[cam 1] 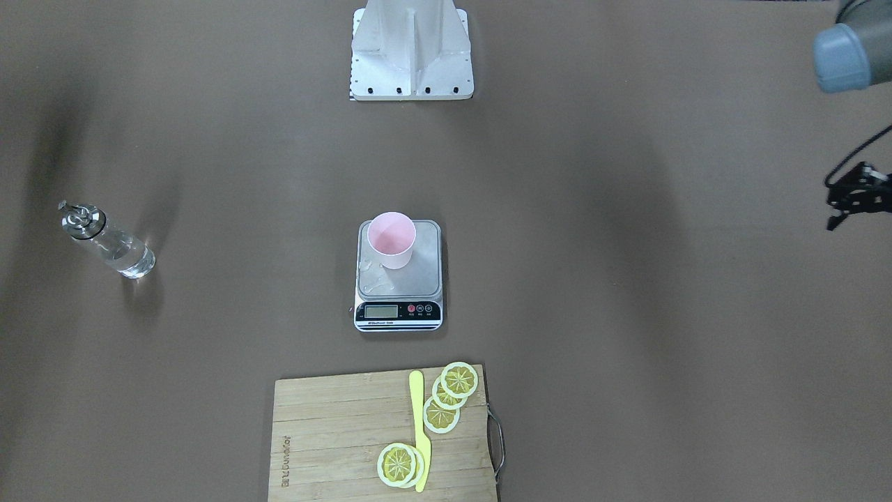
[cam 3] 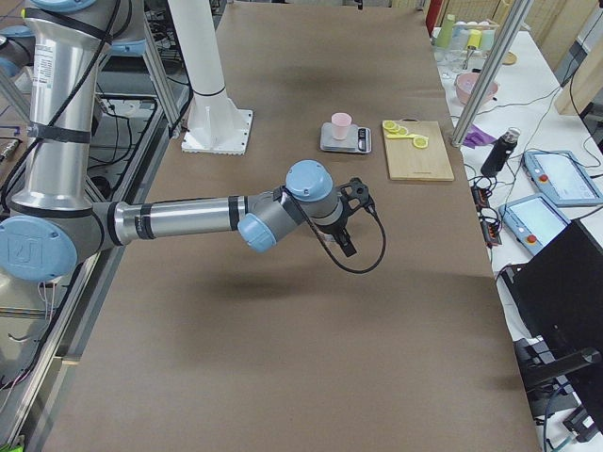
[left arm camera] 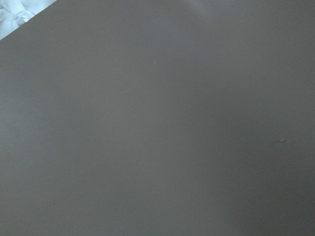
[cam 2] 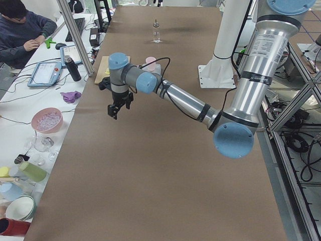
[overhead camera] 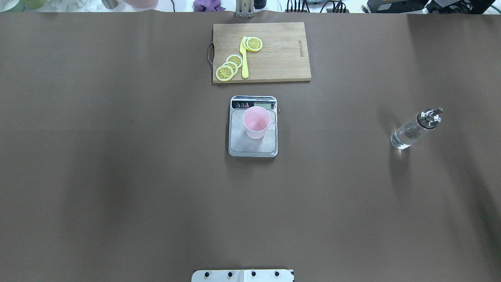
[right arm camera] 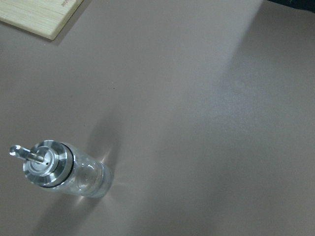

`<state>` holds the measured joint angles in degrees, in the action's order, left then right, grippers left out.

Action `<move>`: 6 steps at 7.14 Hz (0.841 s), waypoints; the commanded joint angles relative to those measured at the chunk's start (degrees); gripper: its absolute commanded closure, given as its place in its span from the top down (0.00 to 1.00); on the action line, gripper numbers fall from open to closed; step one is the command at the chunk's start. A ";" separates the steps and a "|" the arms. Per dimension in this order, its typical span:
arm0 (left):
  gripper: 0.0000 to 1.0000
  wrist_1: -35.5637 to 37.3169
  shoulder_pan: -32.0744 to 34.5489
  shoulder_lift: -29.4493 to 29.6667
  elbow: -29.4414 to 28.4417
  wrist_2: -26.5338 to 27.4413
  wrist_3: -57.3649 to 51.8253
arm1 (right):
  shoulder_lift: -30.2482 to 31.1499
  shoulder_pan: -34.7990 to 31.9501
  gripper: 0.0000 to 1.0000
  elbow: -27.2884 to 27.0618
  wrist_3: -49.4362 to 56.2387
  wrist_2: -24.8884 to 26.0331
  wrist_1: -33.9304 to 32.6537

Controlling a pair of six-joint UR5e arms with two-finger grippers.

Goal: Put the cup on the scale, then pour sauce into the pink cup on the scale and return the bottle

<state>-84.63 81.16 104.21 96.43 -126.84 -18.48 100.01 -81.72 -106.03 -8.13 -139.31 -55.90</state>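
Two claws, left gripper (cam 2: 118, 107) and right gripper (cam 3: 346, 241), are both wide open. The small clear glass bottle (right arm camera: 64, 169) could be toppled if clipped off-centre.

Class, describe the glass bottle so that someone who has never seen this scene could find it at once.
Start at the brown table, with the steel scale at its middle. Far to the robot's right of the scale, the bottle stands alone. It is the table's only clear glass thing, topped by a shiny metal pourer, unlike the pink cup.
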 commanded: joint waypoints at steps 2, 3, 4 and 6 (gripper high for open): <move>0.99 -0.35 13.48 -3.99 -11.10 -10.42 -10.70 | 4.38 0.16 0.93 1.25 3.79 -0.61 9.17; 0.99 -1.49 13.50 -4.89 -10.31 -10.45 -10.61 | 4.58 0.24 0.95 5.18 4.87 -1.05 17.50; 0.99 -2.80 13.50 -5.51 -10.13 -10.54 -10.61 | 4.15 1.20 0.96 9.74 4.53 -1.23 25.85; 0.99 -3.17 13.50 -6.13 -9.69 -10.54 -10.61 | 3.62 4.97 0.95 11.81 4.53 -0.53 28.74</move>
<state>-87.50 94.62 98.45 86.45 -137.31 -29.08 104.00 -78.87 -95.62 -3.64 -140.27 -29.40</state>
